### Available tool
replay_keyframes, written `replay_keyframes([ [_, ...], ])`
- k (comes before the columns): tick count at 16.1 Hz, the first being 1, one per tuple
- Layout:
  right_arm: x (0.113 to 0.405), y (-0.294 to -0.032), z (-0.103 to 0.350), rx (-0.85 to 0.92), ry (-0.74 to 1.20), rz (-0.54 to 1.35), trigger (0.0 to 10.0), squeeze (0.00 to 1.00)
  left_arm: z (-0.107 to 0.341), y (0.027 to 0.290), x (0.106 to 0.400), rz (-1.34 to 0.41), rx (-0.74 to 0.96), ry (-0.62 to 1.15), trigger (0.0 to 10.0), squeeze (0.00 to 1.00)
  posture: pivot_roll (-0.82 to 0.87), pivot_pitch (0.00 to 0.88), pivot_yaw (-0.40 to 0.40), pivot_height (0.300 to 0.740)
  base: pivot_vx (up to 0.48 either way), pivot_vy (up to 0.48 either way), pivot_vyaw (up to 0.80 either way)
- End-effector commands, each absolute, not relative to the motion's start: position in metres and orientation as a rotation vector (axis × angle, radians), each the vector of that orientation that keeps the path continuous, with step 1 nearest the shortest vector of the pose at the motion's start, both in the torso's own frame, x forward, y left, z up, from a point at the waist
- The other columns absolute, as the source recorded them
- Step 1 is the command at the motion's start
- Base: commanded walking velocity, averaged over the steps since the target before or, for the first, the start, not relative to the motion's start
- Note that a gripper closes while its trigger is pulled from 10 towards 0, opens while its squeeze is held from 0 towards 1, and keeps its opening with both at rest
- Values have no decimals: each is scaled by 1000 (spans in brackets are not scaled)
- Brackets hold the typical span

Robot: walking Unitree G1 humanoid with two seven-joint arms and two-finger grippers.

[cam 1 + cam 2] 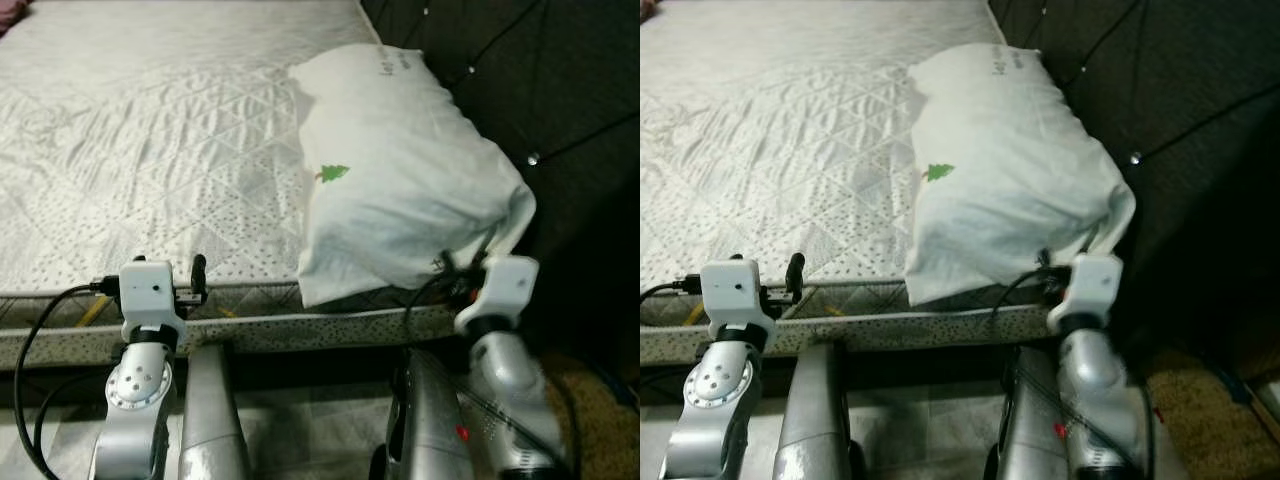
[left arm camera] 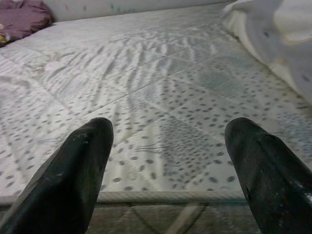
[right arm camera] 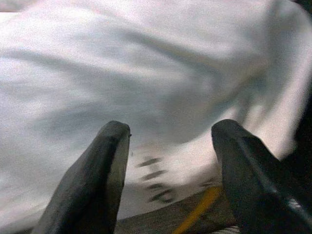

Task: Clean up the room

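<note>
Both pincers are held wide: the right pincer (image 3: 168, 161) probably nearly touches the pillow (image 1: 400, 190), which should be gripped deep.

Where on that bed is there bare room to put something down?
The wide quilted stretch of the mattress is free, bordered by the white pillow on its right and the near edge where the left gripper hovers, fingers open. The right side is crowded: pillow against the dark headboard, right gripper at it.

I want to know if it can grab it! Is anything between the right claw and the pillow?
Nothing. In the right wrist view, the right gripper faces the white pillow directly, fingers apart.
</note>
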State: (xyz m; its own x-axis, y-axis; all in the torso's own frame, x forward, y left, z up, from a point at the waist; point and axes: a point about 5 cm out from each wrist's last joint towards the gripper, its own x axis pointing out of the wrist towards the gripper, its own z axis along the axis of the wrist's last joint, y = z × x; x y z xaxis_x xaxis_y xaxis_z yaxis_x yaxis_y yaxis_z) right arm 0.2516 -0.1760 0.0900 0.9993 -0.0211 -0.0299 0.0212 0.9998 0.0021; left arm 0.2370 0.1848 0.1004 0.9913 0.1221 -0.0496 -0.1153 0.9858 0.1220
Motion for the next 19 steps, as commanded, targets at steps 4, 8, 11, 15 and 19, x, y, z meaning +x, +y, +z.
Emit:
replay_keyframes([
  [4, 249, -146, 113, 20, -43, 122, 10000, 0, 105, 175, 238, 88, 114, 39, 10000, 0, 16, 0, -3, 487, 0, 0, 0],
  [8, 251, -143, 119, 57, -50, 125, 10000, 0, 101, 167, 232, 33, 79, 64, 10000, 0, 20, 0, -14, 520, 0, 0, 0],
  [11, 253, -144, 119, 52, -38, 129, 10000, 0, 104, 169, 239, 43, 90, 41, 10000, 0, 21, 0, -23, 548, 0, 0, 0],
  [15, 260, -150, 123, 53, -40, 112, 10000, 0, 103, 169, 238, 43, 91, 45, 10000, 0, 18, 0, -21, 601, 0, 0, 0],
  [19, 262, -155, 123, 43, -39, 91, 10000, 0, 93, 170, 235, 83, 115, 93, 10000, 0, 8, 0, -10, 644, 0, 0, 0],
])
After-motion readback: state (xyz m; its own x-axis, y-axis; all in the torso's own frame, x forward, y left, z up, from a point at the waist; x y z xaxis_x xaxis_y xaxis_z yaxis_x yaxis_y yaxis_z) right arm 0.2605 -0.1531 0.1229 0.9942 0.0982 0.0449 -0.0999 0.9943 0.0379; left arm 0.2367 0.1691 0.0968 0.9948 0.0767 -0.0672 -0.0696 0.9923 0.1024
